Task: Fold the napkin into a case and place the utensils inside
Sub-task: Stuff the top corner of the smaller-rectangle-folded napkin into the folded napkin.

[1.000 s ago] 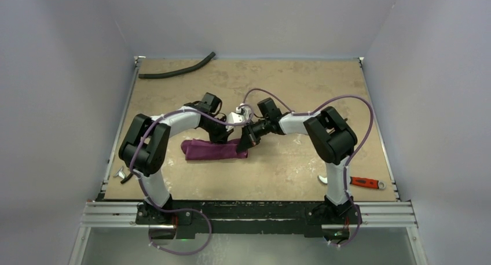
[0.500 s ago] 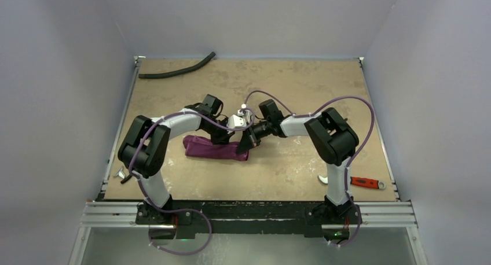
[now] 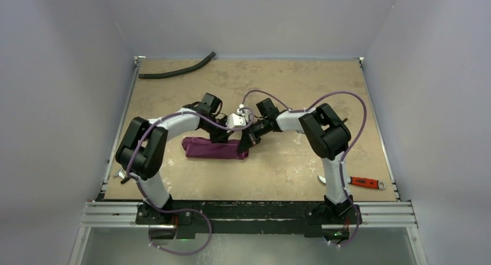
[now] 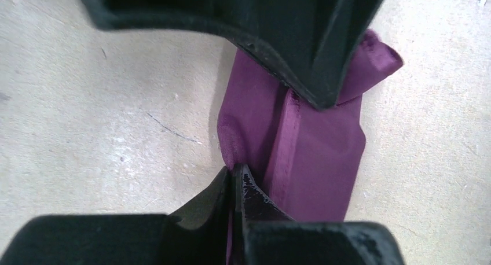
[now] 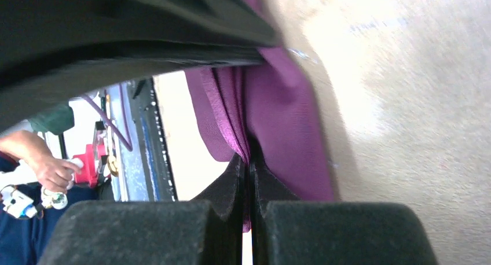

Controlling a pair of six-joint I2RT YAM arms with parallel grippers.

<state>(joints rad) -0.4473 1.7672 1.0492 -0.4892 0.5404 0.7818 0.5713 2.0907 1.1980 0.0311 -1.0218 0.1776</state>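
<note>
The napkin (image 3: 212,148) is a plum-purple cloth folded into a long narrow strip on the tan table (image 3: 289,80). Both grippers meet over its right half. My left gripper (image 3: 223,137) is shut on a folded edge of the napkin (image 4: 315,161), its fingertips (image 4: 248,187) pressed together with cloth between them. My right gripper (image 3: 245,144) is shut on a fold at the strip's right end (image 5: 289,126). A small silvery piece (image 3: 121,175) lies by the left table edge and another (image 3: 322,179) beside the right arm. I cannot tell which utensil each is.
A long black hose (image 3: 176,72) lies at the far left corner. A red-handled tool (image 3: 366,183) rests near the front right edge. Grey walls close in the table on three sides, and a metal rail (image 3: 249,213) runs along the front.
The right arm has swung a little to the left, but the napkin's right end lies about where it was. Both grippers stay shut on the cloth.
</note>
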